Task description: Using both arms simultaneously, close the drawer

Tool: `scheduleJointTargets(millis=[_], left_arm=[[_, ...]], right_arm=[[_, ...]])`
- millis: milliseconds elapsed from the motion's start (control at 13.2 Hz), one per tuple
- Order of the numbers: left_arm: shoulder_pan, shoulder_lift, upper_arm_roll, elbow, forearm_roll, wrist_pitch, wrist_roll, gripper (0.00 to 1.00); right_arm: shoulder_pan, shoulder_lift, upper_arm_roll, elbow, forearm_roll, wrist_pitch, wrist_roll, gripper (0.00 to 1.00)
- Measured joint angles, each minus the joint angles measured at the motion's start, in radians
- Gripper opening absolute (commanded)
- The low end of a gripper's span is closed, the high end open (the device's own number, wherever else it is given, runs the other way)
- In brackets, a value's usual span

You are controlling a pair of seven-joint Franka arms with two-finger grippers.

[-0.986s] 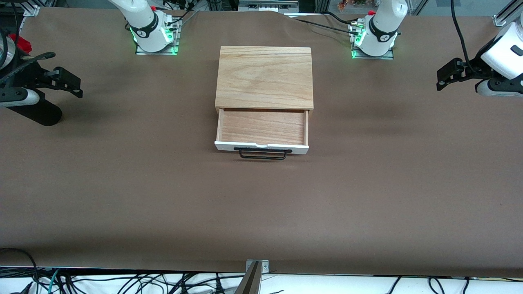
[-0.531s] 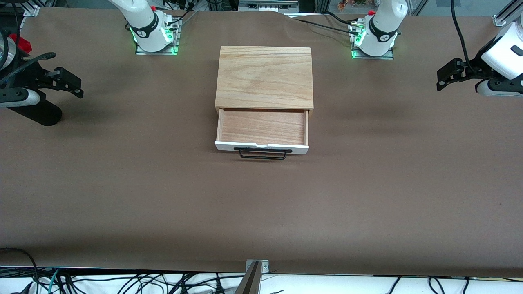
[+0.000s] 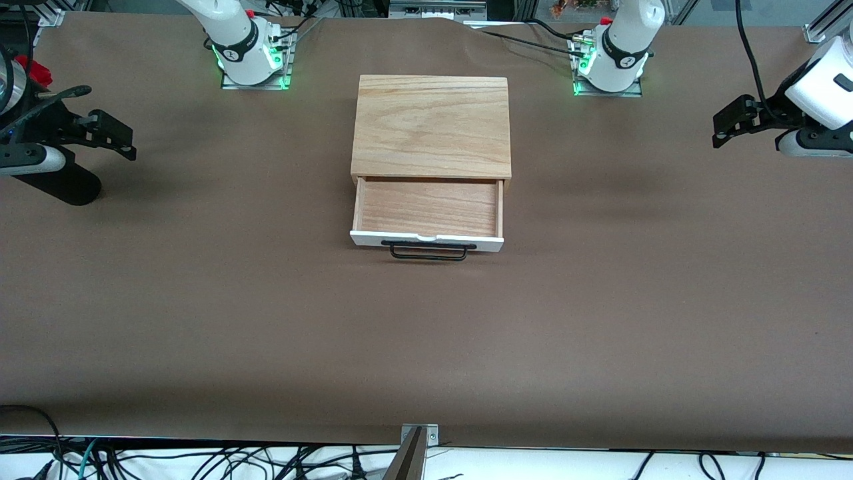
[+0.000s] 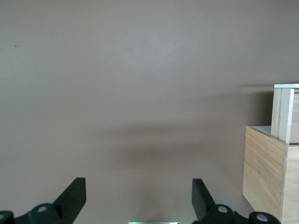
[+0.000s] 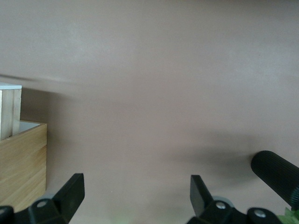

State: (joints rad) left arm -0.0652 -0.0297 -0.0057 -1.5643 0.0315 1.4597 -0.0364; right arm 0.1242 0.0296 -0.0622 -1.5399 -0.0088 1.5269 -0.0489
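Observation:
The drawer (image 3: 427, 208) stands pulled out of the light oak box (image 3: 432, 127) at the table's middle, its white front panel (image 3: 426, 241) and black wire handle (image 3: 428, 252) toward the front camera. It is empty. The drawer's side shows in the left wrist view (image 4: 283, 114) and in the right wrist view (image 5: 10, 112). My left gripper (image 3: 732, 122) hovers open over the left arm's end of the table, fingertips wide apart (image 4: 138, 198). My right gripper (image 3: 110, 135) hovers open over the right arm's end (image 5: 137, 193). Both are far from the drawer.
A black cylinder (image 3: 61, 180) stands on the brown table cover under the right arm, also in the right wrist view (image 5: 275, 173). The arm bases (image 3: 252, 53) (image 3: 610, 63) stand beside the box's back. Cables hang along the table's front edge.

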Motion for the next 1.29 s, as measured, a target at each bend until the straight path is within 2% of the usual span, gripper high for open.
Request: scheduleJointTargets(millis=[1290], left_arm=[[-0.008, -0.001, -0.009, 0.000, 0.000, -0.006, -0.001, 1.00]], right_arm=[[-0.023, 0.027, -0.004, -0.001, 0.004, -0.003, 0.004, 1.00]])
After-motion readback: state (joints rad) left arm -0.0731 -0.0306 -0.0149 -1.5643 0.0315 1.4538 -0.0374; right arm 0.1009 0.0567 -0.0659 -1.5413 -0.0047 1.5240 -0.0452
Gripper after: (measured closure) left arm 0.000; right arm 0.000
